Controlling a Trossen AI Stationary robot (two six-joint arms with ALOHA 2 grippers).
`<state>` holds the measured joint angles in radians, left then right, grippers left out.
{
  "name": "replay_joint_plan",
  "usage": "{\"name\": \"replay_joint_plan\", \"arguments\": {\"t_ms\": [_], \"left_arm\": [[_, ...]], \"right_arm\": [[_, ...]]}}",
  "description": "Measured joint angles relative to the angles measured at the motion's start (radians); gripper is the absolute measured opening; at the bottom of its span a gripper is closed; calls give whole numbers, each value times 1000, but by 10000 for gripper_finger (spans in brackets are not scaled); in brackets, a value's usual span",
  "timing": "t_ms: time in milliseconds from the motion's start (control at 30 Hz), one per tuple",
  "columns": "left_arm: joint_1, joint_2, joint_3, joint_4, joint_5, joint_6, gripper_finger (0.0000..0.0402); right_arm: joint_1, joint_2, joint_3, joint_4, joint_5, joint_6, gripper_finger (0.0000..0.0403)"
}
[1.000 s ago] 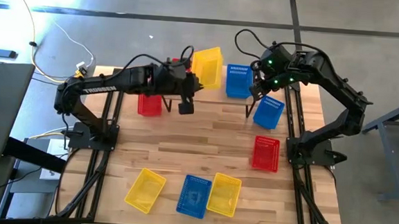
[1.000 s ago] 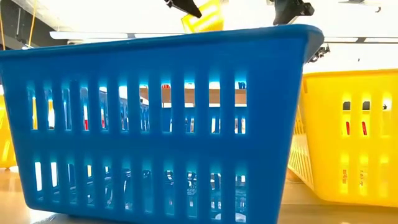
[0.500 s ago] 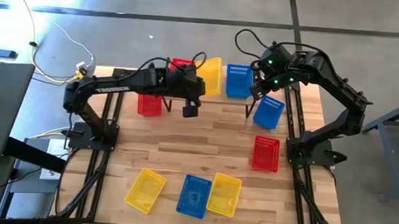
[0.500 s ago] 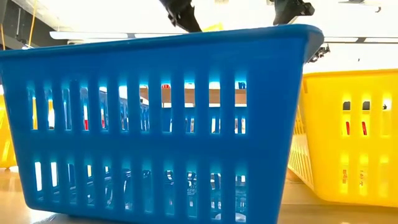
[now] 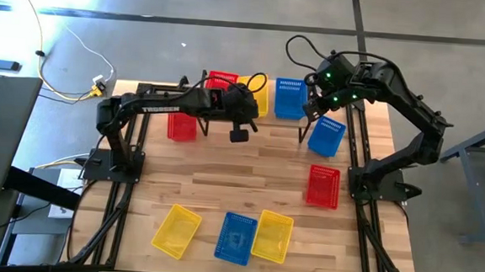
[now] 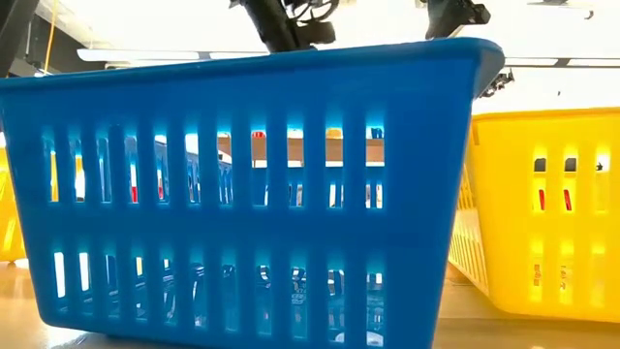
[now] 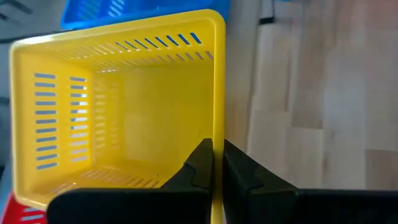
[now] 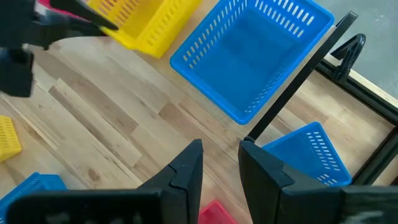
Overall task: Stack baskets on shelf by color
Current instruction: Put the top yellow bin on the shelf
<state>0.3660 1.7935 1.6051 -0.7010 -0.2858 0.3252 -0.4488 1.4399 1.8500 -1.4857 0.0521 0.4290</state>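
My left gripper [image 5: 248,103] is shut on a yellow basket [image 5: 260,95] [image 7: 124,112] at the shelf, between a red basket [image 5: 221,78] and a blue basket [image 5: 289,97] [image 8: 255,50] that stand on the shelf top. The shelf's black leg [image 5: 302,133] shows beside them. My right gripper [image 5: 311,106] [image 8: 219,163] hovers open over the shelf's right end, touching nothing. Other baskets lie on the table: red [image 5: 181,125], blue [image 5: 327,134], red [image 5: 324,185], and yellow [image 5: 177,230], blue [image 5: 236,237], yellow [image 5: 273,236] near the front. My left gripper pinches the yellow basket's side wall at its rim [image 7: 217,142], one finger [image 7: 200,163] inside the basket and one [image 7: 241,169] outside. The fingers come from above, slanting in from the table's left. The basket sits open side up; whether its base rests on the shelf, I cannot tell.
The low view is filled by the near blue basket [image 6: 252,194], with a yellow one [image 6: 542,213] beside it. Bare tabletop [image 5: 249,166] lies between the shelf and the front row. The arm frames run along both table sides.
My left gripper has carried the yellow basket toward the table's right and lower, to the shelf beside the blue basket. The basket has levelled from a tilt, uncovered the red basket on the shelf, and dropped behind the near blue basket in the low view, a bit of it showing through the slots.
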Motion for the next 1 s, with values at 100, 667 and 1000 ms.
{"name": "replay_joint_plan", "arguments": {"t_ms": [100, 667, 1000], "left_arm": [[8, 10, 1, 4, -15, 6, 1], [13, 14, 1, 3, 20, 0, 19], [13, 14, 1, 19, 15, 0, 49]], "right_arm": [[0, 0, 0, 0, 0, 0, 87], [17, 0, 0, -69, -4, 46, 87], [85, 0, 0, -68, -7, 45, 87]]}}
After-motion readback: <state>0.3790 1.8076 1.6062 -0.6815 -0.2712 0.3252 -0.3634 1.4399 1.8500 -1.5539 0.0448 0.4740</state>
